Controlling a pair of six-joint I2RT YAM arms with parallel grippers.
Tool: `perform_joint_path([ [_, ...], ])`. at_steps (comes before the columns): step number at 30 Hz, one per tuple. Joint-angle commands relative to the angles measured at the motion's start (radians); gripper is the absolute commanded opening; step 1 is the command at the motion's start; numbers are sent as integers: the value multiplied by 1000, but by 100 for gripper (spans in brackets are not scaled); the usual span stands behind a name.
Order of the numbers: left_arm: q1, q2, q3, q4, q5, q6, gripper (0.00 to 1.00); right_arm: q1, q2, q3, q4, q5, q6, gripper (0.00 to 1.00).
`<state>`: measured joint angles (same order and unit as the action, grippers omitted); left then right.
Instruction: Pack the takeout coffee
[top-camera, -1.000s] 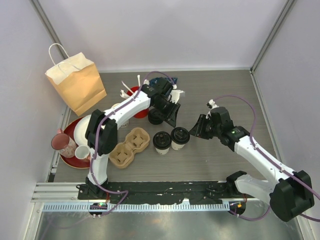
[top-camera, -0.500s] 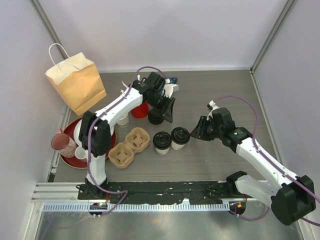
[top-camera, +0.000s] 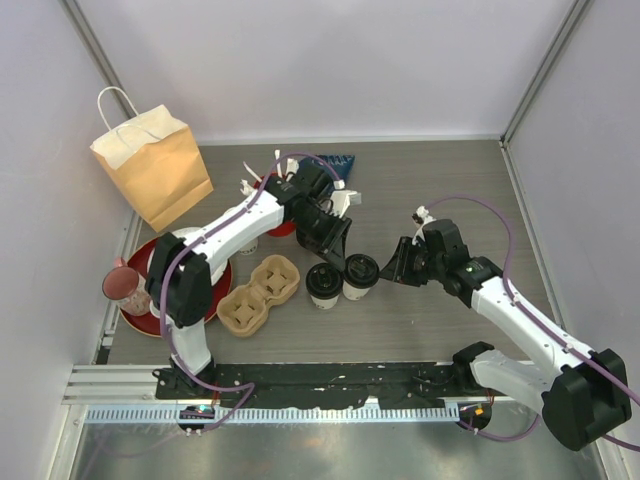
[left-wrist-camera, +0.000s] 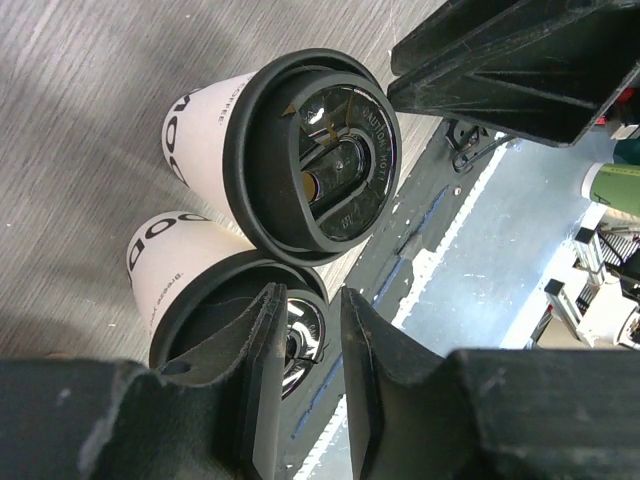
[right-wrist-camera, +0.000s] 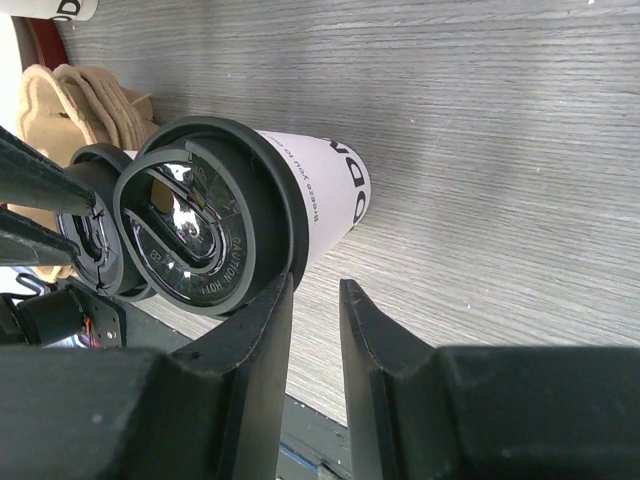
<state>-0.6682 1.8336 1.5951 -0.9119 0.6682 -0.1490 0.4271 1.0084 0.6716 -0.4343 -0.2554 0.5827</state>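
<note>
Two takeout coffee cups, cream with black lids, stand side by side in the middle of the table: the left cup (top-camera: 323, 283) and the right cup (top-camera: 359, 275). My left gripper (top-camera: 336, 252) hovers just behind them. In the left wrist view it (left-wrist-camera: 308, 295) is narrowly open with nothing between the fingers, and one finger lies over the nearer cup's lid (left-wrist-camera: 225, 305); the other cup (left-wrist-camera: 310, 150) is beyond. My right gripper (top-camera: 394, 262) is just right of the right cup. It (right-wrist-camera: 315, 283) is narrowly open and empty, with one fingertip beside that cup's lid (right-wrist-camera: 205, 220).
A brown pulp cup carrier (top-camera: 260, 293) lies left of the cups. A paper bag (top-camera: 155, 170) stands at the back left. A red plate (top-camera: 135, 322) holds mugs at the left edge. A red cup of white sticks (top-camera: 270, 190) stands behind my left arm.
My left gripper has risen a little and shifted slightly toward the front. My right gripper has stayed about where it was beside the right cup.
</note>
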Motion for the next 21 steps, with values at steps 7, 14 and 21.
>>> perform_joint_path([
  [7,-14,45,32,18,-11,-8,31,-2,4,-9,55,-7,5,31],
  [14,-14,92,46,30,-21,-11,30,-2,12,-15,68,-13,6,31],
  [21,-16,113,57,25,-39,14,30,-2,13,-15,77,-19,12,31],
])
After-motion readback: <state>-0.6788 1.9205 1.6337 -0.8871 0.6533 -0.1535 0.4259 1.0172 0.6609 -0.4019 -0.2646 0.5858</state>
